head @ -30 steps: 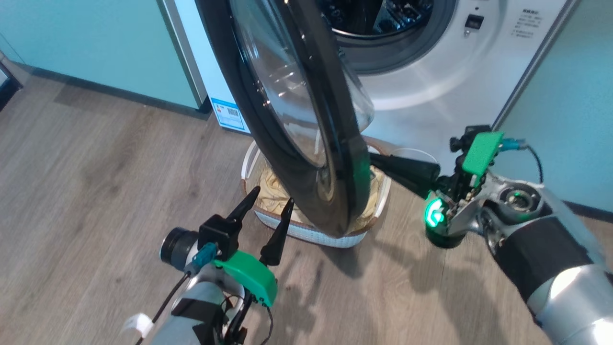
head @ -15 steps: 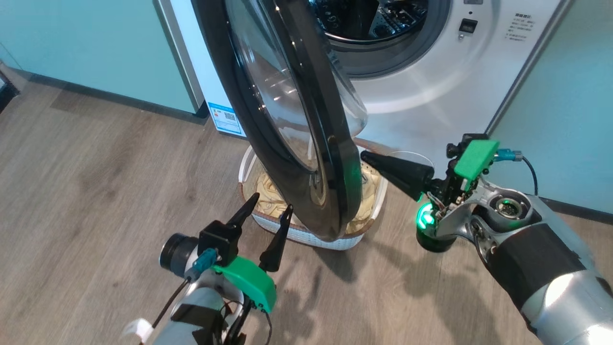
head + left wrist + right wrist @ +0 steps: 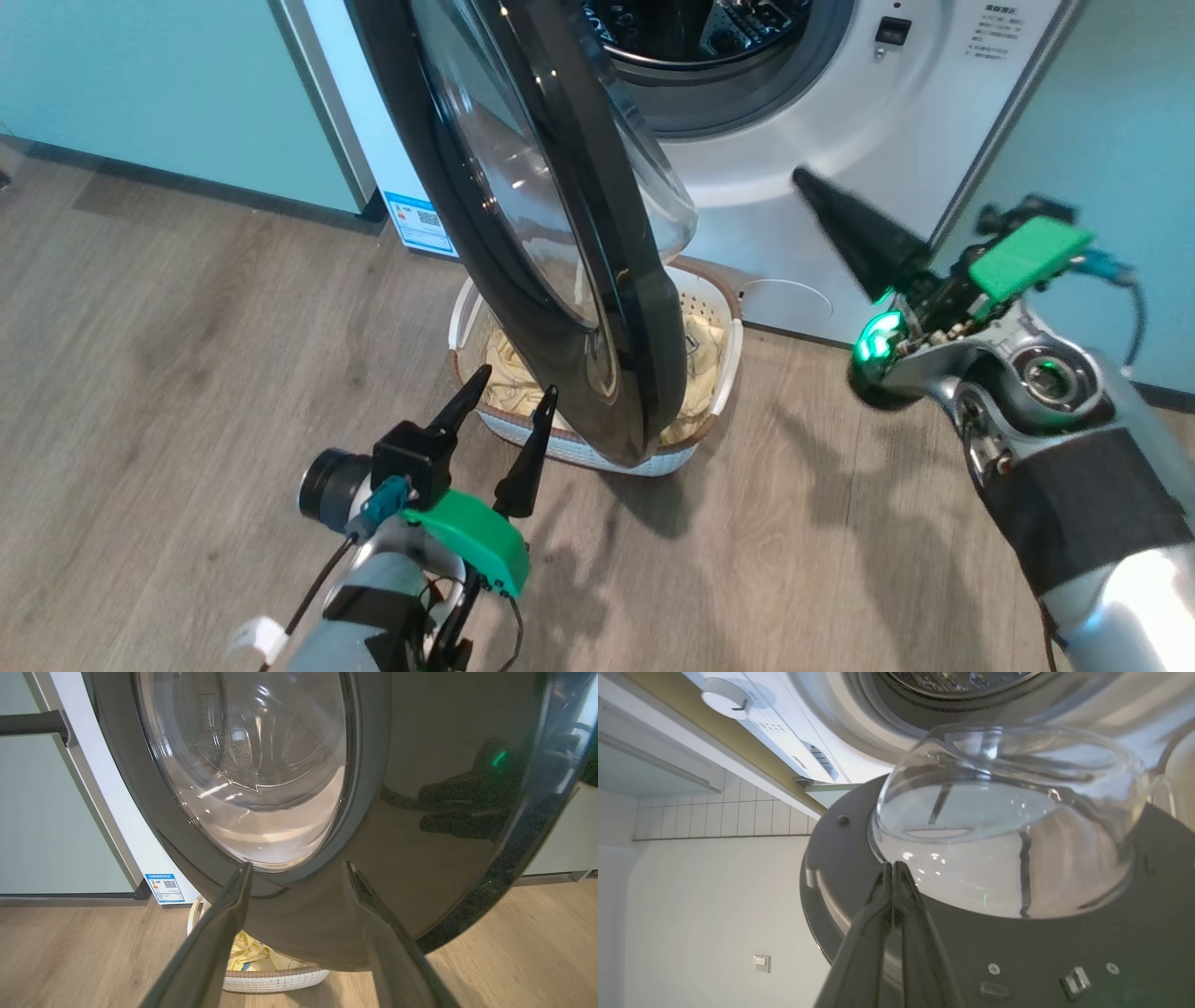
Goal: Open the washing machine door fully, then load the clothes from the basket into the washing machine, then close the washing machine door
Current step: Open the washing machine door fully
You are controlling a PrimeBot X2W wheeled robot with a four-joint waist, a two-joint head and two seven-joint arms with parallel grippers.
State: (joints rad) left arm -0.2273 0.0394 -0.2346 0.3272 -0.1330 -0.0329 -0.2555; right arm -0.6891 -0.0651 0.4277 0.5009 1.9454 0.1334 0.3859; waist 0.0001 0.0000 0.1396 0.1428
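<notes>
The glossy black washing machine door (image 3: 635,299) stands partly swung out, edge-on to me, its clear glass bowl (image 3: 1004,812) facing the drum (image 3: 691,28) of the white washing machine (image 3: 747,233). Under the door sits the cream basket (image 3: 686,448) holding pale yellow clothes (image 3: 700,350), mostly hidden by the door. My left gripper (image 3: 518,380) is open, low in front of the door's outer face (image 3: 444,788), fingers (image 3: 224,933) apart and touching nothing. My right gripper (image 3: 805,179) is shut and empty, raised right of the door, pointing at its inner side (image 3: 1064,952).
Pale-green cabinets (image 3: 140,84) flank the washer on the left and on the right (image 3: 1120,112). A blue label sticker (image 3: 418,222) sits low on the washer's front. Wooden floor (image 3: 187,373) spreads left and in front of the basket.
My right gripper drew back from the door's lower inner edge over the basket and rose up and right, still shut. The camera shifted slightly. The left gripper stayed open and held its place.
</notes>
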